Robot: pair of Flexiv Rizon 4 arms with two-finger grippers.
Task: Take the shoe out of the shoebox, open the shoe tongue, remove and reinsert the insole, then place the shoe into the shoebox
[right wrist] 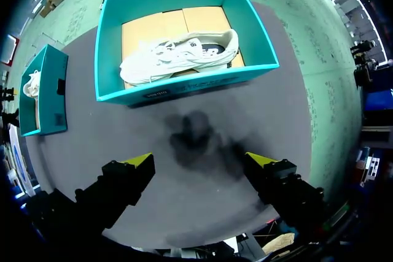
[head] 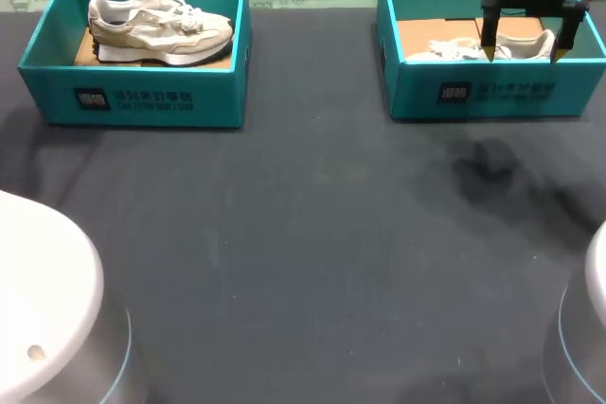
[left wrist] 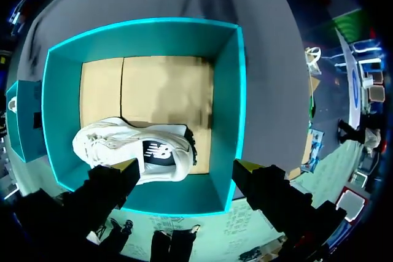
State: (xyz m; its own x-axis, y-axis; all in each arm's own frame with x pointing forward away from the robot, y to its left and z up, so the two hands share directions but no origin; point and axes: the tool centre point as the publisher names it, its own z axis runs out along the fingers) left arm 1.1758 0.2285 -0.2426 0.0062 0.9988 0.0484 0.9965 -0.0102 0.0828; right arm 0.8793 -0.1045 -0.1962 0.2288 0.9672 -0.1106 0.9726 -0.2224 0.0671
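Pale laced left shoe (head: 161, 30) and right shoe (right wrist: 178, 56) lie crosswise in teal cardboard shoeboxes (head: 142, 78) (head: 426, 82).
Toes point inward; left gripper (left wrist: 187, 165) and right gripper (right wrist: 199, 159) gape empty.

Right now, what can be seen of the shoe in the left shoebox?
The shoe is a low sneaker, cream and beige, with white laces, a white midsole and dark outsole patches; it looks like mesh and suede. A dark insole shows through its opening. It stands upright on its sole on the brown cardboard floor of the teal left shoebox, heel toward the robot's left. Nothing grips it: the open left tool hangs above the box, apart from it.
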